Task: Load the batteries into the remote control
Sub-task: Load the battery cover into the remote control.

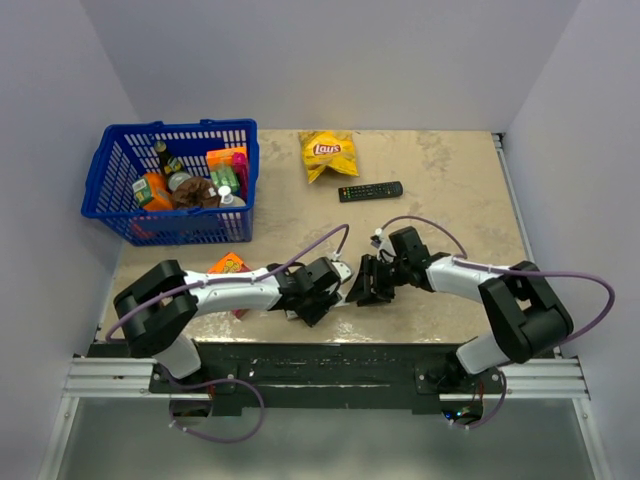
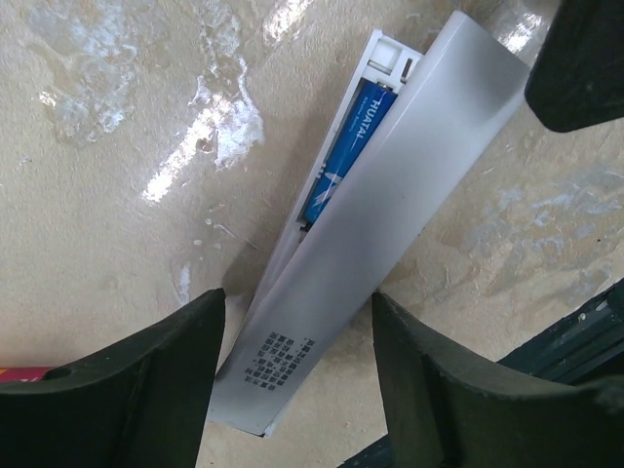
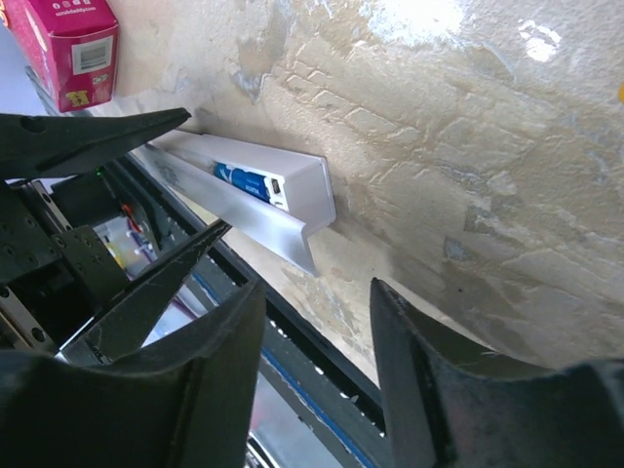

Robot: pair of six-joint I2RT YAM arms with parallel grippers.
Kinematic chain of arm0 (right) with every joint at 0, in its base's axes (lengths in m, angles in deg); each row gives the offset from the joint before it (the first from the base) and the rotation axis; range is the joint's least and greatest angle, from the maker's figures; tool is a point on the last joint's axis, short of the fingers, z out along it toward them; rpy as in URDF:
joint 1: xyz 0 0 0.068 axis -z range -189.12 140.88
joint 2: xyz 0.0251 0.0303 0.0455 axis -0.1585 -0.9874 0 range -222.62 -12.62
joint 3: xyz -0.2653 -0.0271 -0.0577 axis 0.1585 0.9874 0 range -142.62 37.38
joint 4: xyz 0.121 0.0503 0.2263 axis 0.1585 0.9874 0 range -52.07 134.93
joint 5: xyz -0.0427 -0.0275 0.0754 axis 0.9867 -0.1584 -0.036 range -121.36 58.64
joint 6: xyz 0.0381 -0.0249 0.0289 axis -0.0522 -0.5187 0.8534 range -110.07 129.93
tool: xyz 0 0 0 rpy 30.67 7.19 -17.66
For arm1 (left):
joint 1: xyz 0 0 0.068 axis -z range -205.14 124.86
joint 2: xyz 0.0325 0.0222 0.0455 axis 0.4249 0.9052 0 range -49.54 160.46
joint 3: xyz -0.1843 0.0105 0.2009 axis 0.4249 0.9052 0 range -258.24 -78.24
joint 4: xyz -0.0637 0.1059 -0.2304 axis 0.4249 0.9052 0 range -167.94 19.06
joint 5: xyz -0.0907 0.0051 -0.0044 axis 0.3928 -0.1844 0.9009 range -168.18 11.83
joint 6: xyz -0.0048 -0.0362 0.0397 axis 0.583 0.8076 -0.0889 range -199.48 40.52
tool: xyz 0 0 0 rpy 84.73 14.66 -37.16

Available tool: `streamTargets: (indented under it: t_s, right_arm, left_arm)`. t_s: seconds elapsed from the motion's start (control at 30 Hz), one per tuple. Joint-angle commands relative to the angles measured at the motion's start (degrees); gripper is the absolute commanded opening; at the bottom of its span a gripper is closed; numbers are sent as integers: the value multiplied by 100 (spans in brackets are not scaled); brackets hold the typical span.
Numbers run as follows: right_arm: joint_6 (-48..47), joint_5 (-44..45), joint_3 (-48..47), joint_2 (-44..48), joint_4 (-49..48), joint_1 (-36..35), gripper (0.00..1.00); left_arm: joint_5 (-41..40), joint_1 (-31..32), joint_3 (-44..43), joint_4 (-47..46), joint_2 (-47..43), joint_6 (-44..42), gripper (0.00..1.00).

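Closing up the battery bay is, by my reading, the step in hand. White remote control [image 2: 383, 51] lies back-up on the table [image 2: 117, 146], close to the near edge, between the two arms. One blue battery [image 2: 346, 156] sits in the open bay. The white back cover [image 2: 409, 175] rests on top but skewed, hiding the lower bay and leaving the upper part exposed. Second battery: cannot tell, possibly under the cover. Left gripper [image 2: 297, 312] straddles the printed end of the cover, jaws at a middling spread, a gap on each side, nothing pinched. Right gripper [image 3: 314, 302] hangs just off the opposite end, jaws likewise parted and empty; its camera shows the battery's end and the cover's overhanging lip. Black button remote [image 1: 370, 190] lies well apart on the far side, not involved. Next move, as I judge it: one gripper steadies the body while the other swings the cover square with the bay and presses or slides it home. Risks: the skewed cover rides over the rail, or the light remote skids toward the edge.
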Motion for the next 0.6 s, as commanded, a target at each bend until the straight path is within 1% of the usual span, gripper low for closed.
streamTargets:
  t_s: [0.0, 0.1, 0.37, 0.57]
  right_arm:
    - [-37, -234, -39, -101, -293, -24, 47]
    - [-161, -182, -118, -215, -284, -15, 43]
    - [-293, -155, -214, -321, -468, -15, 37]
    - [-337, -260, -311, -400, -495, -33, 26]
  left_arm:
    - [-90, 20, 128, -120, -176, 171, 64]
    - [-81, 20, 190, -138, -229, 214, 63]
    - [-107, 20, 225, -129, -299, 241, 63]
    - [-116, 20, 225, -138, -300, 267, 63]
